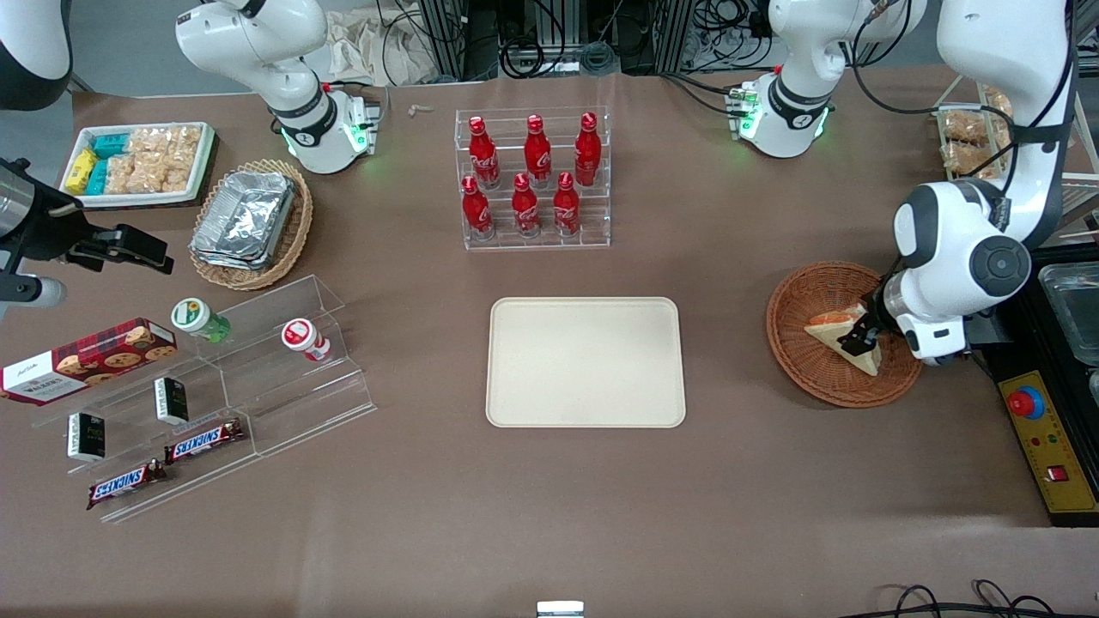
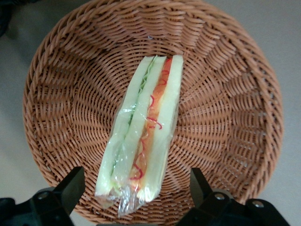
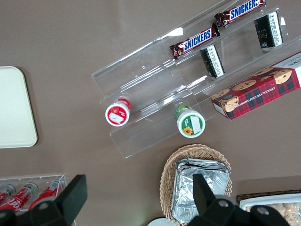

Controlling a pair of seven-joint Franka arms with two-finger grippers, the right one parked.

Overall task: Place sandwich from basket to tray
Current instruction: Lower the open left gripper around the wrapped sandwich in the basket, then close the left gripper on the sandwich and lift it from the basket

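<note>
Jaws [image 2: 136, 188] spread wide straddle one end of the sandwich [image 2: 143, 136] lying in the basket [image 2: 225, 117].

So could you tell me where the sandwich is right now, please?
The sandwich lies in the basket toward the working arm's end of the table, with the open gripper straddling it.

**Clearance: basket to tray**

Gripper [image 1: 861, 336] hangs above basket [image 1: 794, 343], fingers [image 2: 70, 186] spread either side of sandwich [image 2: 146, 136], gaps both sides. Bare table between basket and tray [image 1: 586, 361]. Bottle rack [image 1: 532, 180] stands farther from the camera, well apart.
</note>
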